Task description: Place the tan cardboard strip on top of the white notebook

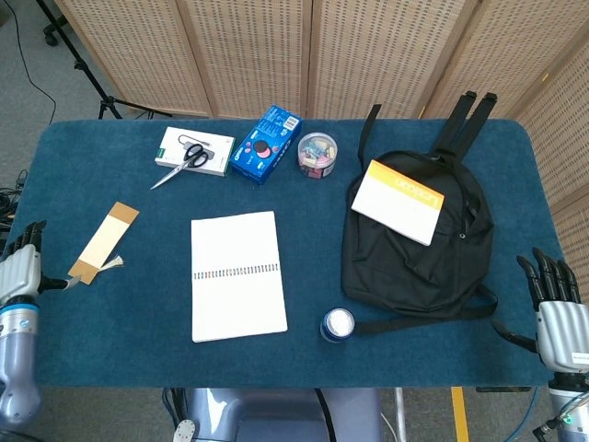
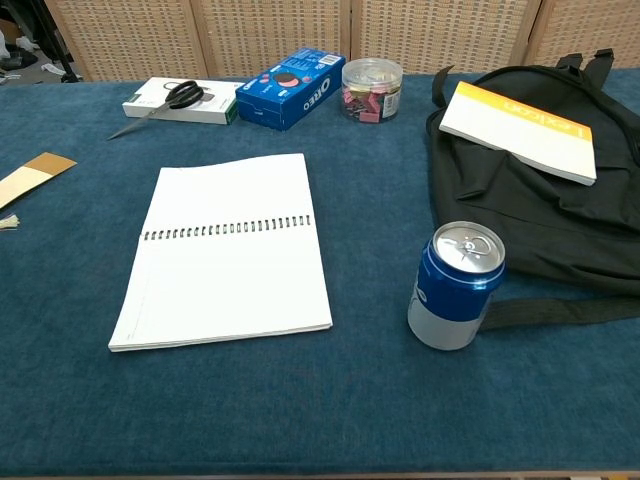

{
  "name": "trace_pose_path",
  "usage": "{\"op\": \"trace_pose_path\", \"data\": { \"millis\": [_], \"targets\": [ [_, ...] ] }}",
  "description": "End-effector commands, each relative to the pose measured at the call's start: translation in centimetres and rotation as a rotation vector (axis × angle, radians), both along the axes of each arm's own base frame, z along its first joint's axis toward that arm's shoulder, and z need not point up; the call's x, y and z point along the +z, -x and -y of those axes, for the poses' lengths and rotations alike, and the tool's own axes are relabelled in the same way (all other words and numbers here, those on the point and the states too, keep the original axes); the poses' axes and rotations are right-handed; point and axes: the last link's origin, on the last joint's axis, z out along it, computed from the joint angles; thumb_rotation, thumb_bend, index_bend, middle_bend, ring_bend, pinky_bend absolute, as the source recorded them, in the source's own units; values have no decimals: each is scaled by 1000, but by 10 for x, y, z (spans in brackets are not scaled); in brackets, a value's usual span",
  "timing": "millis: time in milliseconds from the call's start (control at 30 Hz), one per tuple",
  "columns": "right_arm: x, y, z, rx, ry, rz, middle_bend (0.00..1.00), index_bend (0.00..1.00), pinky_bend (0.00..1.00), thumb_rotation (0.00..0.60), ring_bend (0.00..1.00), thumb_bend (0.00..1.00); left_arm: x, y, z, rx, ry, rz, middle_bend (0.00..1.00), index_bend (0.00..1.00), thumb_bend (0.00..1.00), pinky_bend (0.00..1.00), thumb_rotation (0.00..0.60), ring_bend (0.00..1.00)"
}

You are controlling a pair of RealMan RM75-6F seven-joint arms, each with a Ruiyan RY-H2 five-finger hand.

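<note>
Reach stage, nothing grasped yet. Left hand at the table's left edge, just beside the near end of the tan cardboard strip, empty, fingers apart, thumb pointing toward the strip; contact not evident. Right hand off the right edge near the black backpack, empty too, fingers spread.

Next move, by the look of it: slide in over the strip's near end, pinch thin flat stock off the blue cloth, lift, carry right to the white notebook, well apart across bare cloth, and lay flat.

Strip: long, narrow, flat, lying diagonally left of the notebook; pale middle, darker tan ends, a small pale tassel or string at the near end. Only its far end visible at the chest view's left edge. Likely awkward to lift: low profile, little edge to catch.
</note>
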Motion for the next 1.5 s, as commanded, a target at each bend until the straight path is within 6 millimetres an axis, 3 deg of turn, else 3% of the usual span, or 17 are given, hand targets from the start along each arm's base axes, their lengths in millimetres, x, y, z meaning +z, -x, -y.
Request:
{"op": "trace_pose_path", "data": {
  "millis": [33, 267, 533, 1333, 1500],
  "targets": [
    [0, 0, 0, -1, -2, 3, 0, 70, 0, 600, 0, 156, -34, -17, -43, 72, 11, -7, 0, 127, 0, 0, 600, 0],
    [4, 1, 0, -2, 0, 19, 0, 70, 0, 600, 0, 156, -63, -20, -64, 166, 27, -81, 0, 236, 0, 0, 600, 0],
    [6, 3, 1, -7, 2, 31, 0, 70, 0, 600, 0, 156, -74, -18, -73, 253, 26, -124, 0, 358, 0, 0, 600, 0],
    [5, 2, 1, -8, -5, 30, 0, 70, 0, 600, 0, 156, -65, 11, -79, 361, 16, -30, 0, 362, 0, 0, 600, 0],
    [5, 2, 1, -8, -6, 32, 0, 70, 0, 600, 0, 156, -65, 13, -79, 365, 16, -25, 0, 436, 0, 0, 600, 0]
  ]
}}
